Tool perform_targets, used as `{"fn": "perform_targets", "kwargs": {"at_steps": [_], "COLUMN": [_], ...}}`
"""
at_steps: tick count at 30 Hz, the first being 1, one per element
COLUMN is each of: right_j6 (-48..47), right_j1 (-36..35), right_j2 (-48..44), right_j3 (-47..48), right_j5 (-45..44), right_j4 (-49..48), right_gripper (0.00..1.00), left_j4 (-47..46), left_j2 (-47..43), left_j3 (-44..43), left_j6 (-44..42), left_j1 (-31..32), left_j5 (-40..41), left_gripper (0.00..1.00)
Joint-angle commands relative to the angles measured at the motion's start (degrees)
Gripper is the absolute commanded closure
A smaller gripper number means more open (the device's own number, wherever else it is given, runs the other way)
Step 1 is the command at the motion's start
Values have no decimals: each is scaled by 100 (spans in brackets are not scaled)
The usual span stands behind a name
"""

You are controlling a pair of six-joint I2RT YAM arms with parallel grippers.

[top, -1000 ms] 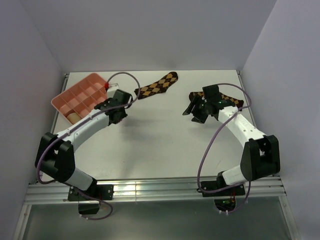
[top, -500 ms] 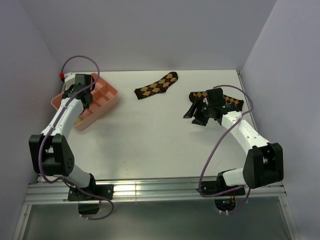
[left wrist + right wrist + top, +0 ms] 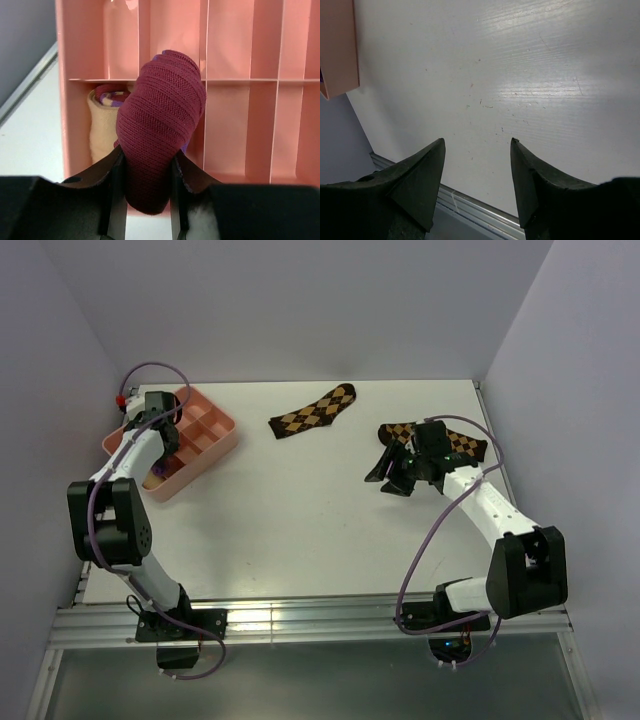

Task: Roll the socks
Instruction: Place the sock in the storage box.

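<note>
**Crimson roll held over the tray**

The left claw is closed partway, clamped on the crimson sock; the sock is rolled into a tight bundle, with a sliver of purple at its right edge; it hangs over the pink tray, above a divider near the tray's left side; whether it touches the tray cannot be told. The tan sock, also rolled, lies in the compartment against the tray's left wall, just beside the crimson one. The tray sits at the far left of the tabletop. The right claw hovers over bare tabletop, fingers spread and holding nothing. One argyle sock lies flat at the far middle; a second argyle sock lies beside the right arm, partly hidden by it.
</note>
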State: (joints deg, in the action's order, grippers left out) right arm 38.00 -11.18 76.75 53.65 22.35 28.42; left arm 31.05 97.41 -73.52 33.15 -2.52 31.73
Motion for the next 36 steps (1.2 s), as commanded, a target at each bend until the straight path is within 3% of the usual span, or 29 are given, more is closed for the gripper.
{"fn": "perform_targets", "kwargs": {"at_steps": [1,32,36], "right_j6": [-100,-73,-64], "right_j1": [63,265,300], "right_j2": [-283,-11,-20], "right_j3": [-91,-206,-197], "right_j5": [94,578,569], "right_j4": [-179,-329,-320], "right_gripper": [38,41,42], "left_j4": [-292,-126,-71], "left_j2": [120,692,369], "left_j3": [-243,-101,82], "left_j6": [166,684,737], "left_j1": [-99,-398,-416], "left_j5": [-201,-1256,-1370], "left_gripper": [99,100,99]}}
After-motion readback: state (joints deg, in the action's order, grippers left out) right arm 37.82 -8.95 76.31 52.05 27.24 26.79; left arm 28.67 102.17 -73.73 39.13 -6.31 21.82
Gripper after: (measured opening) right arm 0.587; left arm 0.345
